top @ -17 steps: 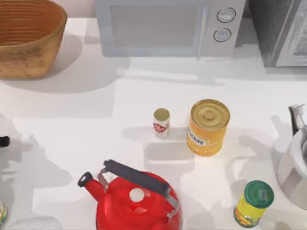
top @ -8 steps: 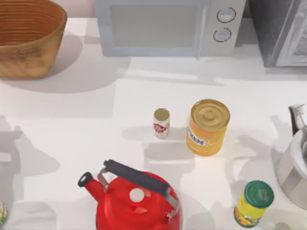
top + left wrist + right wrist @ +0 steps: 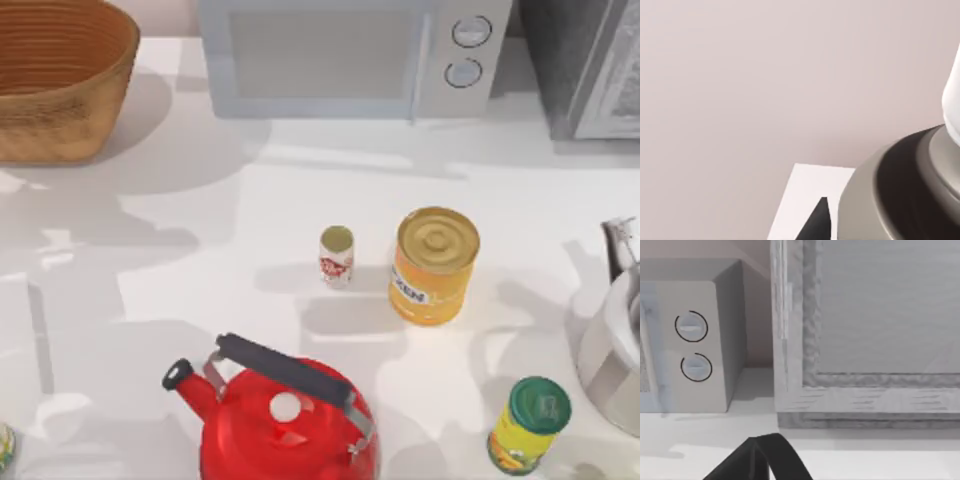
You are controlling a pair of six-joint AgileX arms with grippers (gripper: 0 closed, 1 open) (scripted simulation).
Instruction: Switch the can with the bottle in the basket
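Observation:
The can [image 3: 336, 256], tiny with a pale gold top and a white-and-red label, stands upright near the middle of the table. The woven wicker basket [image 3: 60, 110] sits at the far left corner; the part of its ribbed inside that shows holds nothing I can make out. The bottle is hidden. A dark piece of my left gripper [image 3: 819, 220] pokes in at the edge of the left wrist view, beside a grey rounded body [image 3: 890, 195]. My right gripper [image 3: 762, 460] shows as a dark shape facing the microwave's dials [image 3: 692, 347].
A large yellow can [image 3: 433, 265] stands just right of the tiny one. A red kettle [image 3: 285, 420] sits at the front, a green-lidded yellow tin [image 3: 528, 424] at the front right, and a grey kettle [image 3: 615, 350] at the right edge. A microwave [image 3: 350, 55] lines the back.
The dark tip at the table's left edge has left the top view. Arm shadows over the left half of the table have shifted and spread. No object has moved.

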